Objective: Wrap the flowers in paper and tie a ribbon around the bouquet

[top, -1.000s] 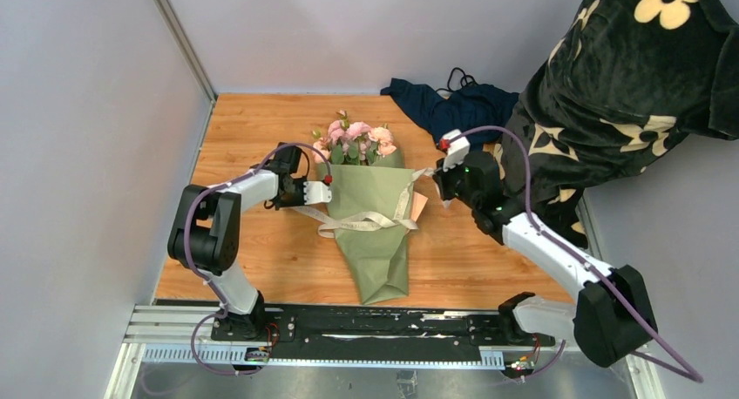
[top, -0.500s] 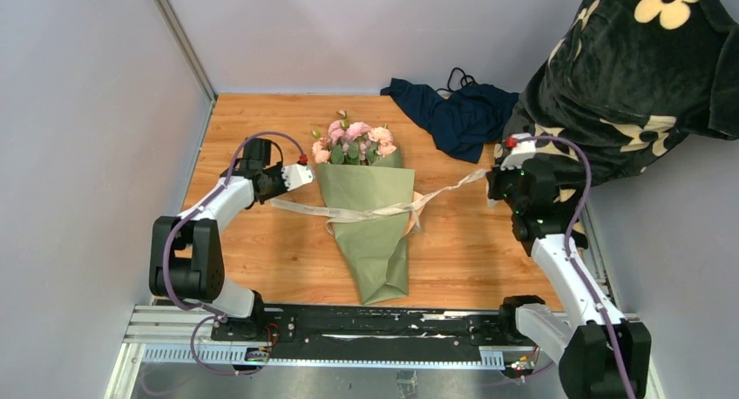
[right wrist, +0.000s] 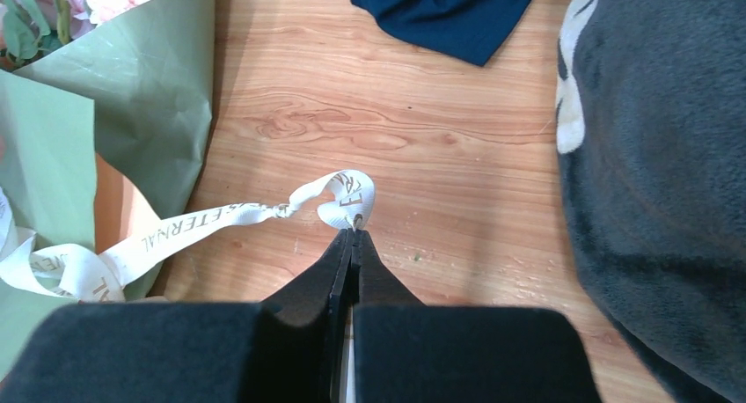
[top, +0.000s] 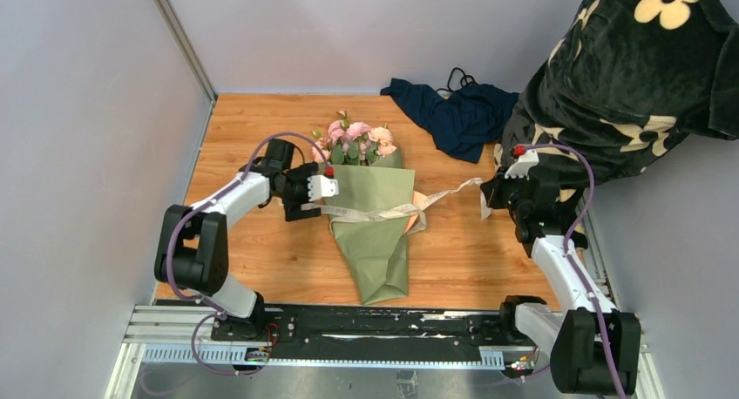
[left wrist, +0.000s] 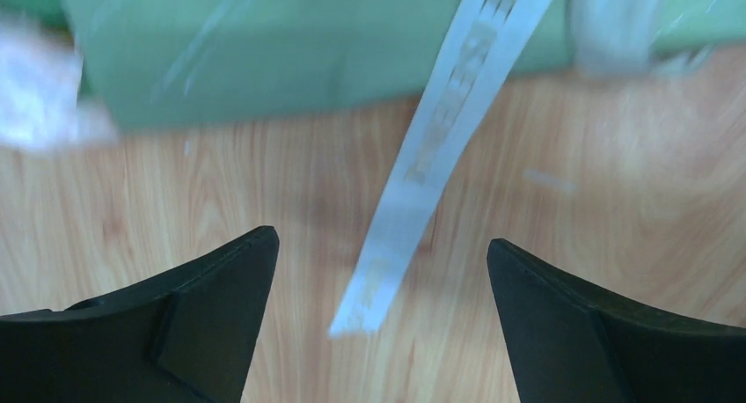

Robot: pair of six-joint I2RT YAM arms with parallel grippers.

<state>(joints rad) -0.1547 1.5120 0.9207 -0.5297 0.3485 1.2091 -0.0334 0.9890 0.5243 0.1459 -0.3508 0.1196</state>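
Now count what lies before you: one bouquet [top: 373, 220], one ribbon [top: 376, 213], two arms, and two cloths.

The bouquet lies in the middle of the wooden surface [top: 253, 138]. Its flowers [top: 353, 138] point to 12 o'clock and the narrow tip of the paper [top: 376, 260] points to 6 o'clock. You can make out several pink heads, but they crowd together too closely for a sure count. The stems are hidden inside the sage paper. A sliver of its tan face shows at the 3 o'clock edge.

The ribbon crosses the cone from 9 to 3 o'clock. Where it gathers near the 3 o'clock edge, you cannot tell a knot from a loose crossing.

The left arm [top: 231, 199] sits at the bouquet's 9 o'clock. The left jaws stand wide apart and grip nothing. The loose ribbon end lies on the wood between them. That wrist view is blurred, so the ribbon's print is unreadable there.

The right arm [top: 558, 260] sits at 3 o'clock. The right jaws are closed tight on the ribbon's other end, which curls into a small loop at their tips.

One navy cloth [top: 453, 111] lies at the bouquet's 1 o'clock. One black flower-print fabric [top: 627, 77] fills the 2 o'clock corner and is cut off by the frame.
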